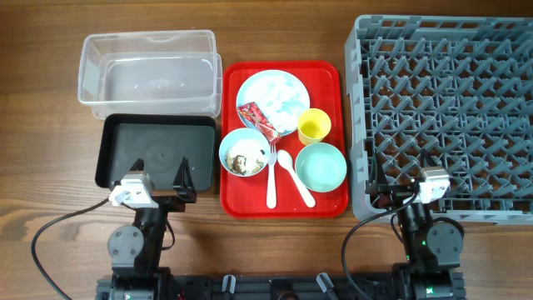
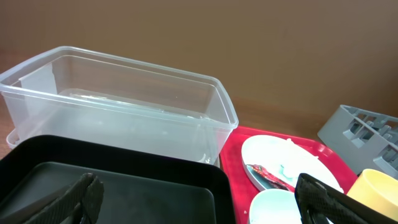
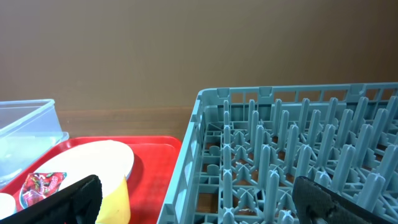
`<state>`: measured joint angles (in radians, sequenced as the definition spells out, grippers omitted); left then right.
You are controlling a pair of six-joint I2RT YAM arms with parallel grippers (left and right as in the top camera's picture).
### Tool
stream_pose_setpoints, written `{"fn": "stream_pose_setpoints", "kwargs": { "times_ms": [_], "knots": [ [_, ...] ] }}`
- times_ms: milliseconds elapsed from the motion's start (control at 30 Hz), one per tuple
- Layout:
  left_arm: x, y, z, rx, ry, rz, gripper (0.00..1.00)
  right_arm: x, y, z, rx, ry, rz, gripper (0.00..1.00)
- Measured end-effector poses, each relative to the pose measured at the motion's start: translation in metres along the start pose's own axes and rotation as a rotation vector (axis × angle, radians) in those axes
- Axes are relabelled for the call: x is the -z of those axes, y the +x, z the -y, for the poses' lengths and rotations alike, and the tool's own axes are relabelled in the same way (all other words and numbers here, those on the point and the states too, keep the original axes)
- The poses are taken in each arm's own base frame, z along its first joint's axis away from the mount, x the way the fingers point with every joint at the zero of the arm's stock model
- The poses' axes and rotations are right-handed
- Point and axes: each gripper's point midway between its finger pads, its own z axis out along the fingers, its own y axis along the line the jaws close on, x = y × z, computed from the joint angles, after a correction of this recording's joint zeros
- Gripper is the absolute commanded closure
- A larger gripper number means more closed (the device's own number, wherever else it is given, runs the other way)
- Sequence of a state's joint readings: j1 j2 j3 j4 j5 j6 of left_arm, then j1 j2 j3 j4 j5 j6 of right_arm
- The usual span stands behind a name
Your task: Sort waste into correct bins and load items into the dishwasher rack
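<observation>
On the red serving tray, a pale blue plate (image 1: 273,96) carries crumpled white tissue (image 1: 287,104) and a red wrapper (image 1: 256,117). A pale blue bowl (image 1: 245,153) holds brown-and-white leftovers. A yellow cup (image 1: 314,126), a mint-green bowl (image 1: 321,166), a white fork (image 1: 271,177) and a spoon (image 1: 293,173) lie beside them. The clear tub (image 1: 150,73) and black tray (image 1: 156,151) are at left, the grey rack (image 1: 445,117) at right. My left gripper (image 1: 162,175) is open and empty over the black tray's near edge. My right gripper (image 1: 398,175) is open and empty over the rack's near-left corner.
The red serving tray (image 1: 329,75) sits between the black tray and the rack. In the left wrist view the clear tub (image 2: 118,112) stands behind the black tray (image 2: 124,186). In the right wrist view the rack's pegs (image 3: 292,162) fill the right side.
</observation>
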<state>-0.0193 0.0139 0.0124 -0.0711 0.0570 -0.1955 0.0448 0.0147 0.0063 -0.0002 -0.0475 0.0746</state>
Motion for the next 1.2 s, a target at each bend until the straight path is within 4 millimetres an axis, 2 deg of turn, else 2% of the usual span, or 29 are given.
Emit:
{"fn": "stream_pose_setpoints", "kwargs": {
  "times_ms": [1067,1200],
  "knots": [
    [0.0,0.0,0.0,0.0,0.0,0.0,0.0,0.0,-0.0012,-0.0001,-0.03,0.0,0.005,0.0],
    [-0.0009,0.0038,-0.0011,0.005,-0.005,-0.017,0.0,0.0003,0.0066,0.0018,-0.04,0.011,-0.037,0.0]
  ]
}}
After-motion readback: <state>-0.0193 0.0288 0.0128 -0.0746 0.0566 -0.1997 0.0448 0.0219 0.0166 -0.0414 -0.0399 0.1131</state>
